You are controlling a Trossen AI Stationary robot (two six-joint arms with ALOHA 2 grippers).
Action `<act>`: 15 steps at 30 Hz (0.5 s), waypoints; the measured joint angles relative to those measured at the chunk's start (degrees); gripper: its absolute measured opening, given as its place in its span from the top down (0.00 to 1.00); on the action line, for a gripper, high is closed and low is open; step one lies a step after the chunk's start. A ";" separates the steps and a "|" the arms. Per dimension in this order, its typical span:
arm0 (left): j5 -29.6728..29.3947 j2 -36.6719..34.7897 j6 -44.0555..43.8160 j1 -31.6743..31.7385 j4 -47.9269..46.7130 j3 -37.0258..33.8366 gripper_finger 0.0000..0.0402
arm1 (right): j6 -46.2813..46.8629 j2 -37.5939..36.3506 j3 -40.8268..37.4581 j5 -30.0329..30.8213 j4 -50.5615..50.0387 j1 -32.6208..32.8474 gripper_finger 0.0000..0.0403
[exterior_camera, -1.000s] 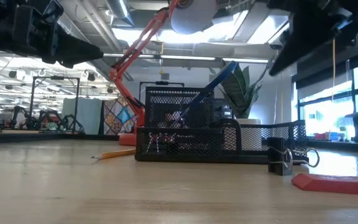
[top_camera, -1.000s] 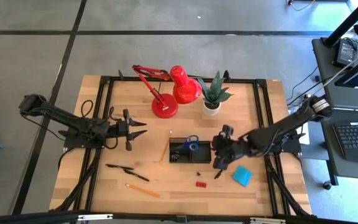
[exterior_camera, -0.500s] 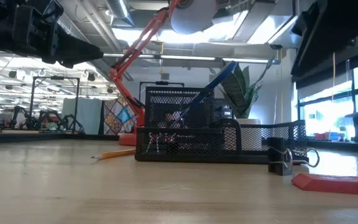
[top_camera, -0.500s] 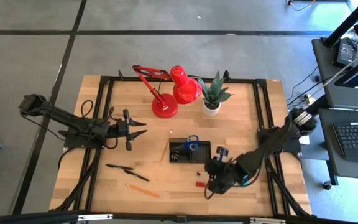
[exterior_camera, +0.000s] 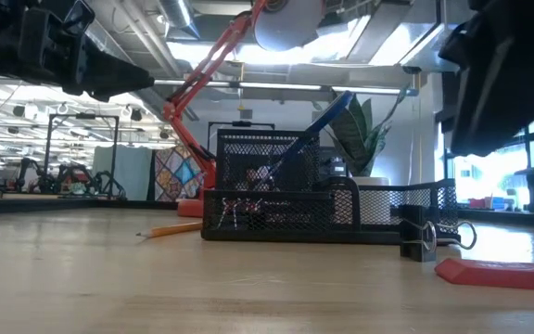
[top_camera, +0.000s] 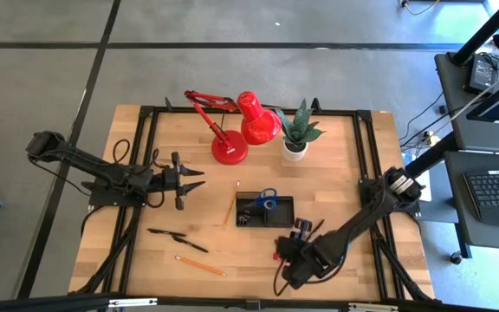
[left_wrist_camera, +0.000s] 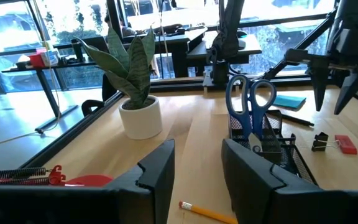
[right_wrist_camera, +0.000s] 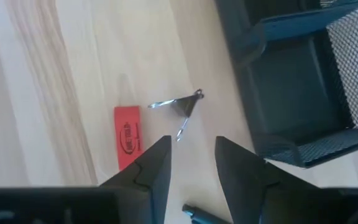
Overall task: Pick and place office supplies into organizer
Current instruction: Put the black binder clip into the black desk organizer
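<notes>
So only the scissors (top_camera: 267,198) sit in the organizer (top_camera: 264,211) so far, while pens (top_camera: 178,238), pencil (top_camera: 201,266), eraser (right_wrist_camera: 127,137) and clip (right_wrist_camera: 182,106) wait on the worktop, the last two under the open, empty right end effector (right_wrist_camera: 191,163).

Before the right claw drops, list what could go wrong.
1. The small black binder clip and flat red eraser lie close together below the open right claw; it may nudge one while taking the other.
2. The black mesh organizer stands right beside them, so a finger could catch its wall.
</notes>
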 joint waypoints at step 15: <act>0.02 0.00 0.15 0.00 -0.04 0.00 0.68 | 0.19 3.12 0.00 -0.13 1.82 0.33 0.68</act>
